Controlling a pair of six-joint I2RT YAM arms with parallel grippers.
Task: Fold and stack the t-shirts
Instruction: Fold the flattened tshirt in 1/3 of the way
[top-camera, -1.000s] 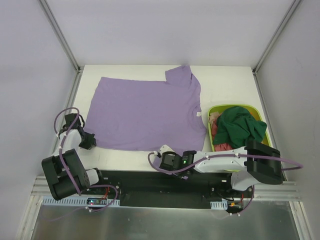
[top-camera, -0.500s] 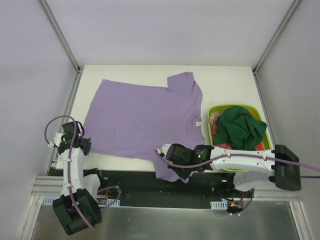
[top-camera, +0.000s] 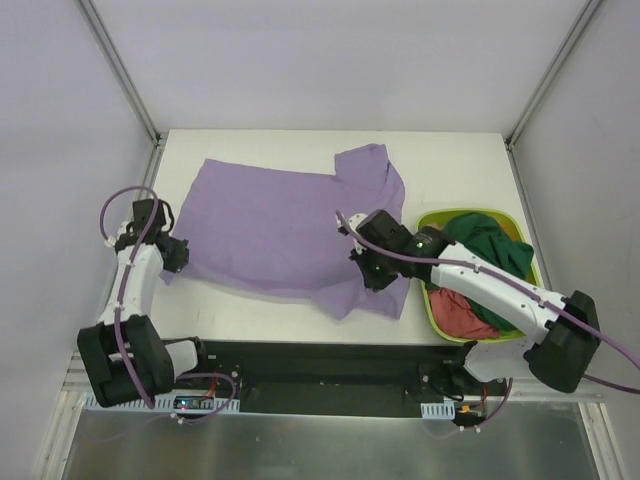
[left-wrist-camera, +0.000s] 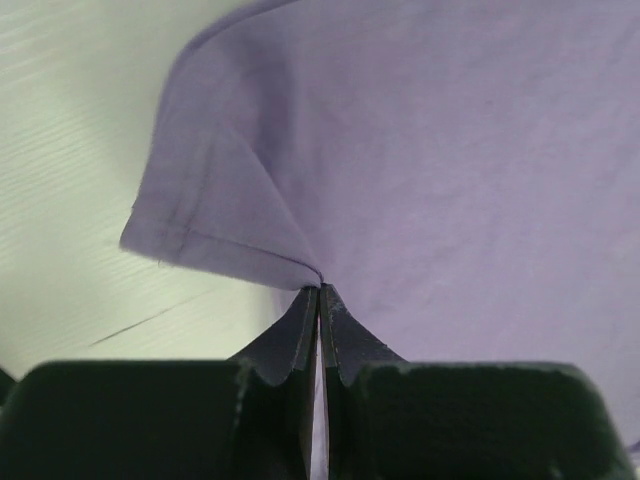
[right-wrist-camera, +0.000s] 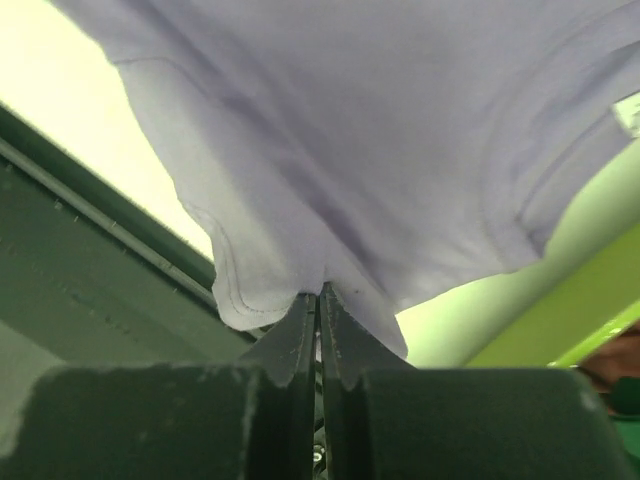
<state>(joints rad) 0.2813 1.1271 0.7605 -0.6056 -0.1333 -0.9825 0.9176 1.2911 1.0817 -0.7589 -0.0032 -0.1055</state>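
A light purple t-shirt (top-camera: 270, 215) lies spread across the white table (top-camera: 450, 160). My left gripper (top-camera: 172, 255) is shut on its near-left corner, and the left wrist view shows the hem (left-wrist-camera: 200, 235) pinched between the tips of that gripper (left-wrist-camera: 320, 288). My right gripper (top-camera: 372, 268) is shut on the near-right corner, which is lifted, with cloth hanging below it (top-camera: 360, 298). In the right wrist view the shirt (right-wrist-camera: 380, 120) drapes from the closed tips of the right gripper (right-wrist-camera: 320, 288). A dark green t-shirt (top-camera: 490, 250) and a red-pink one (top-camera: 458, 312) lie in the basket.
The lime-green basket (top-camera: 437, 214) stands at the table's right side, right beside my right forearm; its wall (right-wrist-camera: 600, 300) shows in the right wrist view. The black base rail (top-camera: 300, 365) runs along the near edge. Grey walls enclose the table on three sides.
My right gripper has risen from the near edge and moved away, lifting the shirt's near-right corner. The left gripper has carried its corner slightly farther from the near edge.
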